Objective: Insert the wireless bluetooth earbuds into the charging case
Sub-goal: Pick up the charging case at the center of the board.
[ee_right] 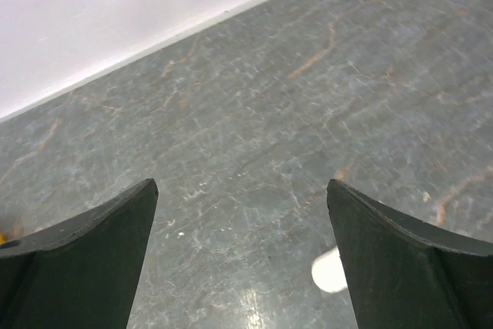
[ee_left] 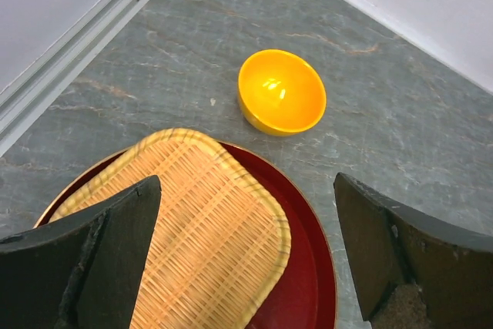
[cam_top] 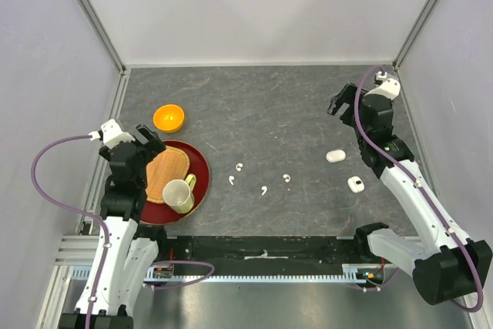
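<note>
Left gripper [ee_left: 246, 181] and right gripper [ee_right: 241, 184] both released, empty; expect the earbuds [cam_top: 263, 189] light, slippery, so you pinch each across its body.

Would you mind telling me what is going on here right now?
Two robot arms are set to put earbuds into charging cases, but nothing is held yet. Both grippers are open. The left gripper hovers over a red plate carrying a woven mat and a cup. The right gripper hovers over bare table at the far right. Four earbuds lie loose mid-table, with two white cases to their right.
</note>
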Robot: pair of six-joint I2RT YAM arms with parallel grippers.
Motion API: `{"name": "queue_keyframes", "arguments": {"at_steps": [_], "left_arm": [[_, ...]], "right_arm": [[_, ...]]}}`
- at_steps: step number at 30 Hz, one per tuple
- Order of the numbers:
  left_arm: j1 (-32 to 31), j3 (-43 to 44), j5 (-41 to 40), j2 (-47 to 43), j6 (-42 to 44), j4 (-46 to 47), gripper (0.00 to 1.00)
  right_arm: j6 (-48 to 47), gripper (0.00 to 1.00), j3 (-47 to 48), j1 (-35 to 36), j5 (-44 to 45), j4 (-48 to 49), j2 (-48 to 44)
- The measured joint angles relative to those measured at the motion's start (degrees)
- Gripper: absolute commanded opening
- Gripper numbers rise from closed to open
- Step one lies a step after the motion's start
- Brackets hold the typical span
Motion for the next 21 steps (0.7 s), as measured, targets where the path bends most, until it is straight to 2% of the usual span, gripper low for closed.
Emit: {"name": "queue_keyframes", "arguments": {"at_steps": [4,8,15,21], "left_arm": [[0.00,1.03,-1.88,1.68,-1.42,-1.36,1.00],[0.00,3.02,-1.22,0.68,-1.95,-3.39,1.00],[0.00,2.51,9.01,-4.15,-0.28,-2.71,1.00],[-0.02,2.51,12.35,-4.35,1.46,-2.95,1.00]], "right_arm": [[3.08,0.98,0.04,0.00,5.66,-3.30,-0.02],[5.38,0.98,0.04,-0.11,5.51,-6.38,-2.34],[14.49,0.98,-1.36,-0.11,2.38,-11.52,-10.69],[20.44,0.97,-0.48,-0.26,0.68,-19.87,-2.93]]}}
